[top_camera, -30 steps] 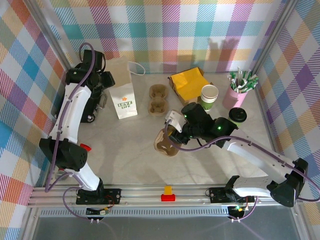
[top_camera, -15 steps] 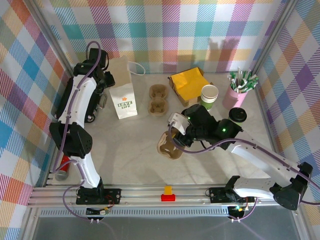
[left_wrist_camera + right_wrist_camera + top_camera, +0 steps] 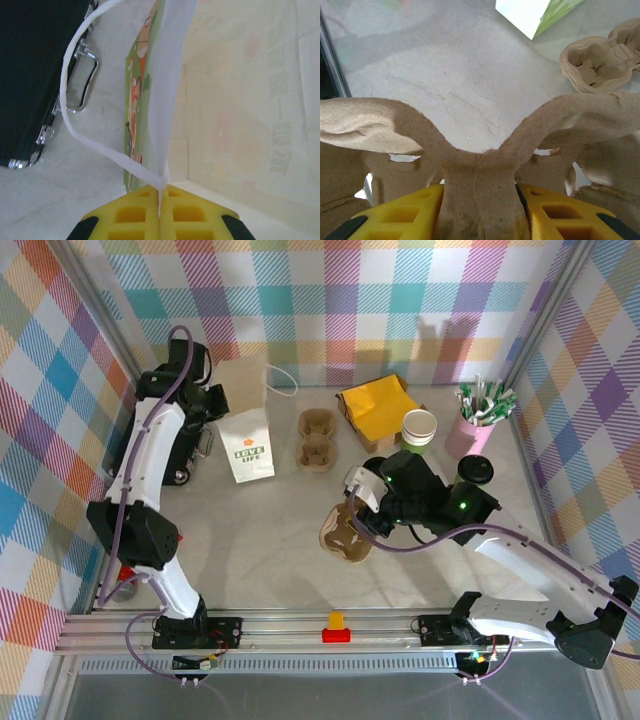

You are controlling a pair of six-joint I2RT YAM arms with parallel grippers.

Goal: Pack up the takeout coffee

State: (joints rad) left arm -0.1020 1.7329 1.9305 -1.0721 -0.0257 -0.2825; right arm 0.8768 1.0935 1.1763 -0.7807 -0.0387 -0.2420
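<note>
Empty carrier (image 3: pixel 345 532) slightly rightward now, clamped in right pincer (image 3: pixel 479 210); left pincer (image 3: pixel 160 210) clamped on bag (image 3: pixel 247 445) rim.

Top camera: fixed, high, behind the arm bases, tilted down and forward. It is far enough back to take in the whole table (image 3: pixel 260 560) out to the plaid walls.

Left wrist camera: behind the left gripper (image 3: pixel 160 212), looking along its fingers, which sit at the bottom edge. Very near the bag (image 3: pixel 240 100); case (image 3: pixel 35 65) at upper left.

Right wrist camera: behind the right gripper (image 3: pixel 480 200), fingers at the bottom edge, close against the held tray (image 3: pixel 480 165). It looks over that tray, across the table, to the spare tray (image 3: pixel 600 60).

Shared: the top view holds bag, case and both trays. Both wrist views catch the bag.
</note>
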